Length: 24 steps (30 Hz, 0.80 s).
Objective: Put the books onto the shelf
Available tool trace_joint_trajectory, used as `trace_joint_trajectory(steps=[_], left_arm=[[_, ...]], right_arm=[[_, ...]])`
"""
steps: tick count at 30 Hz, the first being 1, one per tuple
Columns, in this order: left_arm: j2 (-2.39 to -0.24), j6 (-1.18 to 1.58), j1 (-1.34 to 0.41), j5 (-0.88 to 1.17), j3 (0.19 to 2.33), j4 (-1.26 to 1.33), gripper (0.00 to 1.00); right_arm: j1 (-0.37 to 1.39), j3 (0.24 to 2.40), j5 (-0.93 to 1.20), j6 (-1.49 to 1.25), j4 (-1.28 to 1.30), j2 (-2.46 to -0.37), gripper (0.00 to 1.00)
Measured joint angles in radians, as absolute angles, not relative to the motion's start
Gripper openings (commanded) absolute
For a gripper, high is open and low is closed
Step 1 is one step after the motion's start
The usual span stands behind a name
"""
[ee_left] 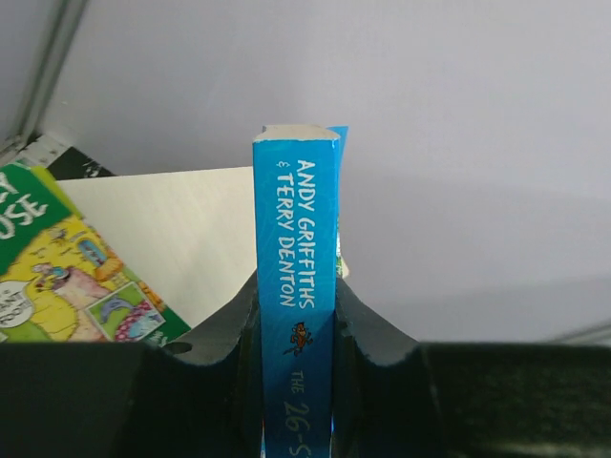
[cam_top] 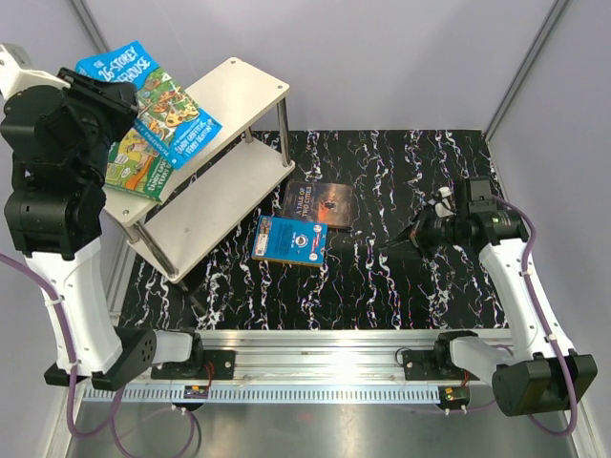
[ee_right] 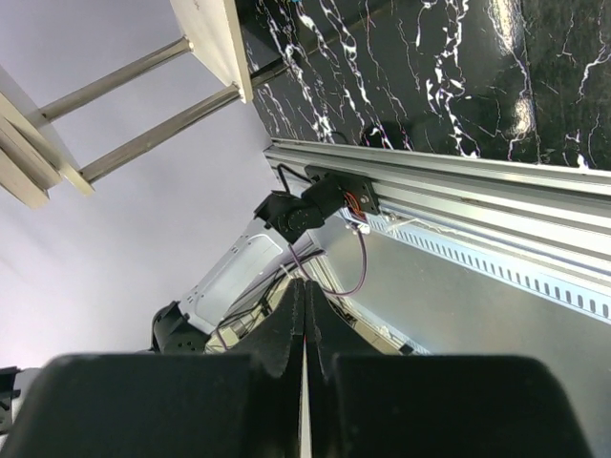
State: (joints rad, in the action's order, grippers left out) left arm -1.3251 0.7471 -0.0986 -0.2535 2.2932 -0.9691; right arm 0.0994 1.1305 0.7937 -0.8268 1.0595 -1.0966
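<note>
My left gripper (cam_top: 116, 95) is shut on a blue Treehouse book (cam_top: 153, 91), held tilted above the left end of the shelf's (cam_top: 243, 86) top board. In the left wrist view the blue spine (ee_left: 296, 277) stands upright, pinched between the black fingers (ee_left: 224, 334). A green Treehouse book (cam_top: 134, 164) (ee_left: 72, 281) lies flat on that top board (ee_left: 181, 229). Two books lie on the black marbled table: a dark one (cam_top: 321, 203) and a blue one (cam_top: 289, 239). My right gripper (cam_top: 396, 240) (ee_right: 305, 291) hangs shut and empty to the right of them.
The shelf's lower board (cam_top: 215, 215) is bare. Its metal legs (ee_right: 158, 134) and a board corner (ee_right: 215, 38) show in the right wrist view. An aluminium rail (cam_top: 315, 358) with the arm bases runs along the near edge. Grey walls close the cell.
</note>
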Motion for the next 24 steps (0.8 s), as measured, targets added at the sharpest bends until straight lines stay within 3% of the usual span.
trace_joint_trajectory(steps=[9, 17, 24], left_arm=[[-1.231, 0.803, -0.039, -0.393, 2.053, -0.969, 0.00], [-1.205, 0.801, 0.009, -0.455, 2.016, -0.970, 0.00], [-1.172, 0.801, 0.114, -0.427, 1.895, -0.956, 0.17]], right_arm=[[0.120, 1.131, 0.799, -0.822, 1.061, -1.080, 0.00], [0.147, 1.131, 0.804, -0.818, 1.063, -1.078, 0.00], [0.161, 1.131, 0.805, -0.818, 1.061, -1.082, 0.00]])
